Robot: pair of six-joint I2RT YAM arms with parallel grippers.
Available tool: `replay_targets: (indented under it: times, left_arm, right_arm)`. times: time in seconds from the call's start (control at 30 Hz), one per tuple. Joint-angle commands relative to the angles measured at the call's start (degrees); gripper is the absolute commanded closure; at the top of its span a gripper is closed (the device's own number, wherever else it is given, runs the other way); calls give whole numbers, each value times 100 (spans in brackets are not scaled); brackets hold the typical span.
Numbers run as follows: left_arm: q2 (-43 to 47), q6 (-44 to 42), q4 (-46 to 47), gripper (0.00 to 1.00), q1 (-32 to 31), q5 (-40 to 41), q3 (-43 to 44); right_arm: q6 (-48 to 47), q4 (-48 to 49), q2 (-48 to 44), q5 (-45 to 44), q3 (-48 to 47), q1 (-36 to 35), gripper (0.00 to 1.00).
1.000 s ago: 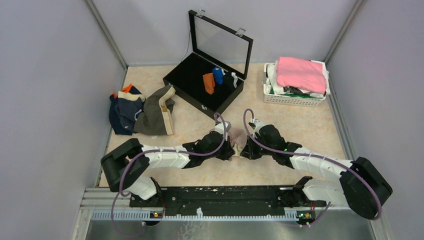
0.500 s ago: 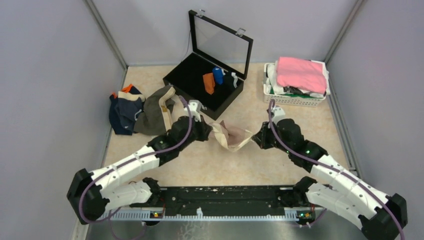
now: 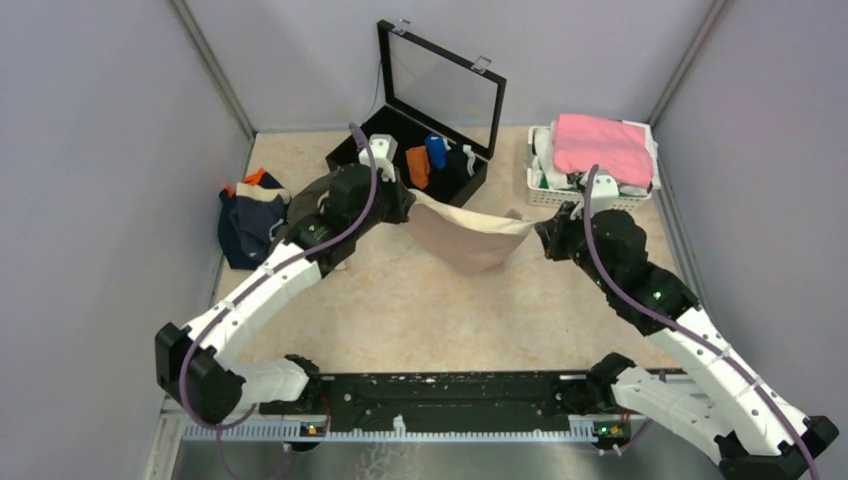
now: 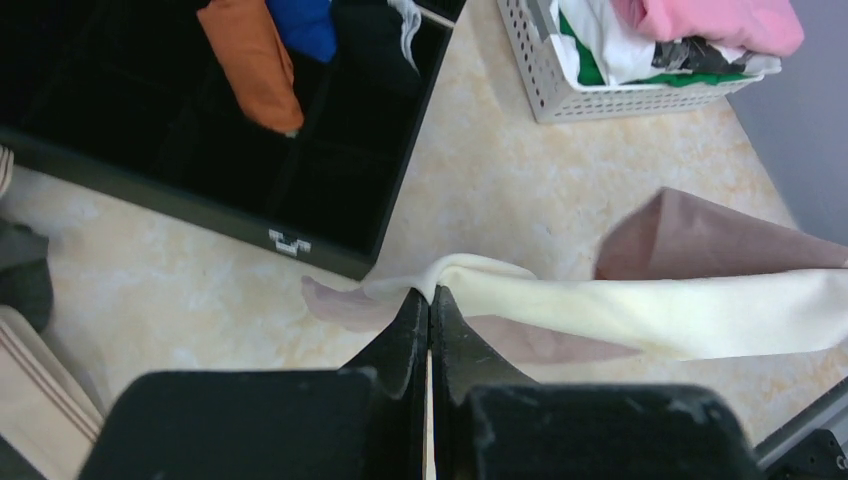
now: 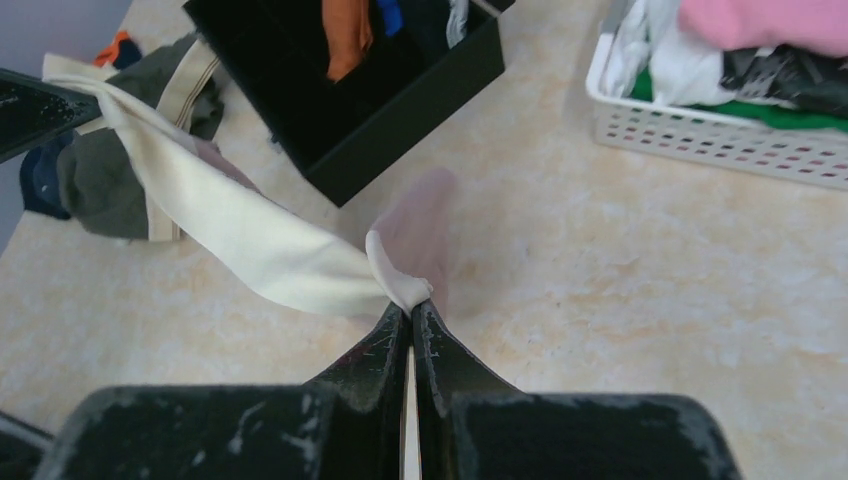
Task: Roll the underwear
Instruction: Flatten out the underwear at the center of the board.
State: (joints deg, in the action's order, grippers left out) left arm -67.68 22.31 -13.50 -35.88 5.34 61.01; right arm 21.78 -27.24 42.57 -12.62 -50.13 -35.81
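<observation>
1. Centre of the top view: the pale pink-beige briefs [image 3: 468,240] hang stretched between both hands, sagging toward the tabletop [image 3: 420,310].
2. The left hand [image 4: 430,297] has its fingers pinched tight on one waistband corner. The right hand [image 5: 410,305] is clamped just as tight on the other.
3. At the left of the frame, the underwear pile [image 3: 285,215], navy and olive-brown with a flash of orange, lies heaped on the tabletop.
4. Farther back, top centre, the open black case [image 4: 180,205] holds an orange roll [image 3: 418,166] and a blue roll [image 3: 436,150].
5. Upper right, the white basket [image 3: 585,198] carries a pink cloth [image 3: 603,148].
</observation>
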Motion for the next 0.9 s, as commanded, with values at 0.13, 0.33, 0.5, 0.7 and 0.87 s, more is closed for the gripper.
replay_targets:
  times: [0.13,0.33,0.5,0.7,0.87]
  left_arm:
    - [-1436,-420,-120,100,739,-1092,2072]
    - [-1763,-318,-196,100,978,-1553,2942]
    - [-912,-84,208,100,983,-2145,1314]
    - [292,771,1224,100,939,-2993,-2112]
    - [237,1402,2637,100,703,-3230,-3891]
  right_arm:
    - [-421,631,1011,476,-1353,1275,100]
    - [173,863,1356,1819,-2048,2373,100]
    - [585,508,632,2295,-1066,2378,100]
    - [2151,705,-964,3362,1784,2376,100]
    - [3364,1462,-1716,4026,3882,2369,100]
